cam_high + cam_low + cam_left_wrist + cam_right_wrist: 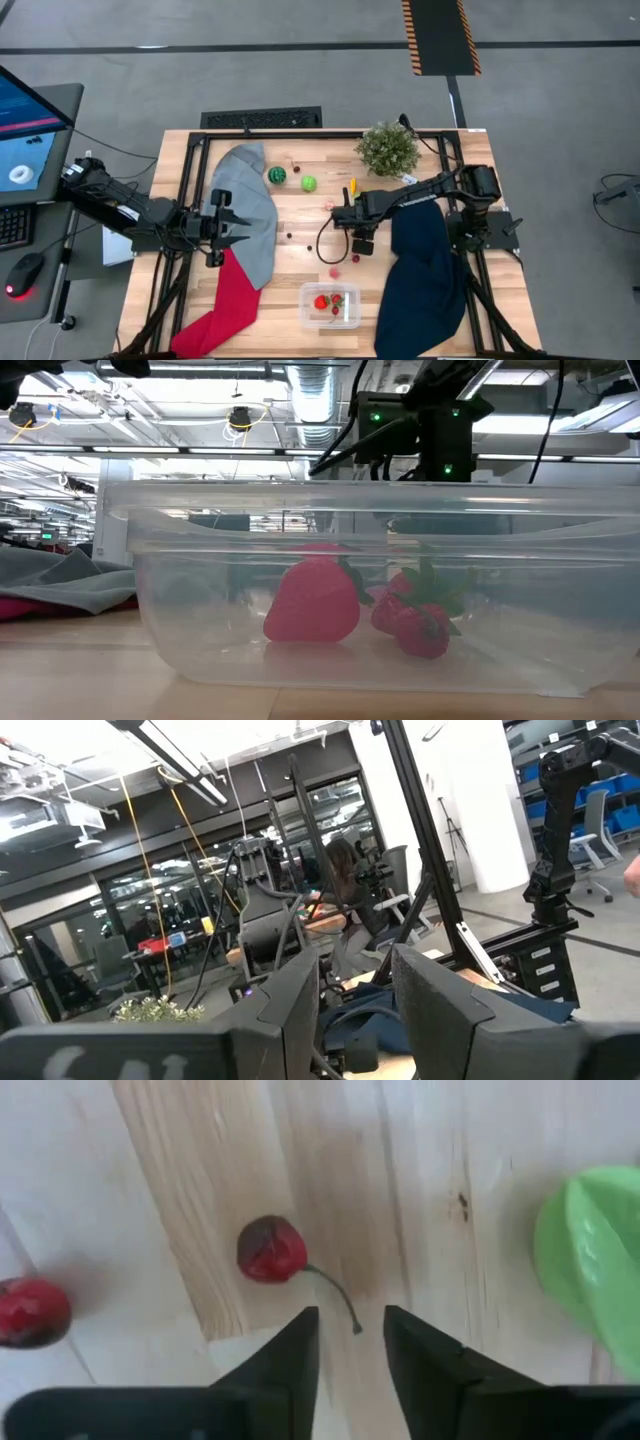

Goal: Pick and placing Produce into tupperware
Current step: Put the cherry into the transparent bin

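Right wrist view, cherry just beyond right pincer (fingers apart)

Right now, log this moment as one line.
right gripper: open above cherry | left gripper: open, waiting over grey cloth | tupperware: holds strawberries

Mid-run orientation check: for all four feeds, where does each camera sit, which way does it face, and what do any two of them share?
High view: overhead, straight down on the wooden table; both arms, left gripper over the grey cloth, right gripper mid-table.
Low view: table height, level through the clear plastic tupperware holding red toy strawberries; an arm shows above.
Left wrist view: faces the room; its open fingers show.
Right wrist view: looks down at a small red cherry; open fingers show.
Shared: high and low views both show tupperware with strawberries.
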